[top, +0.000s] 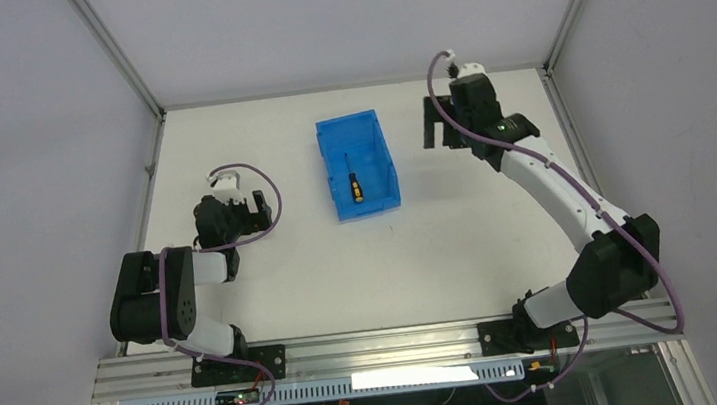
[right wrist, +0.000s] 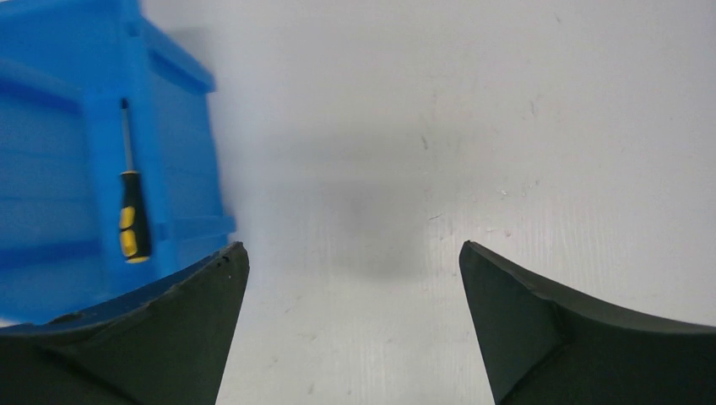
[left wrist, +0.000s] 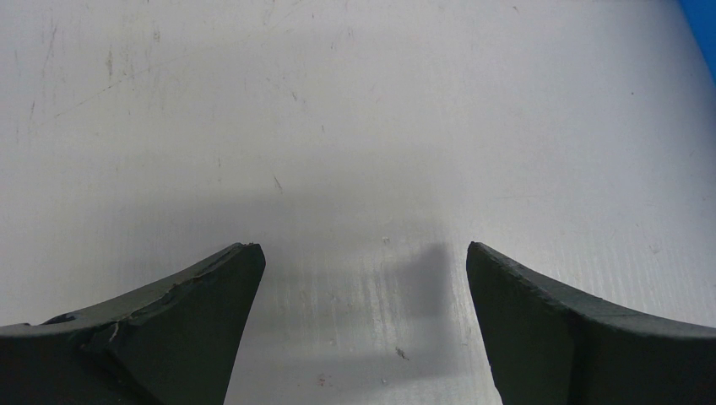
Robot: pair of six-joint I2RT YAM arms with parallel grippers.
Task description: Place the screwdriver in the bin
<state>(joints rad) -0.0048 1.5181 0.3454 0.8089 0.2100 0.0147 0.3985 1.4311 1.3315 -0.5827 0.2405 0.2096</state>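
The screwdriver lies inside the blue bin at the table's middle back, its yellow and black handle toward the near wall. In the right wrist view the screwdriver lies on the floor of the bin at the left. My right gripper is open and empty, above the table to the right of the bin; its fingers frame bare table. My left gripper is open and empty, low over the table left of the bin; a corner of the bin shows in its view.
The white table is walled by grey panels with metal frame posts at the back corners. The arm bases sit on the rail at the near edge.
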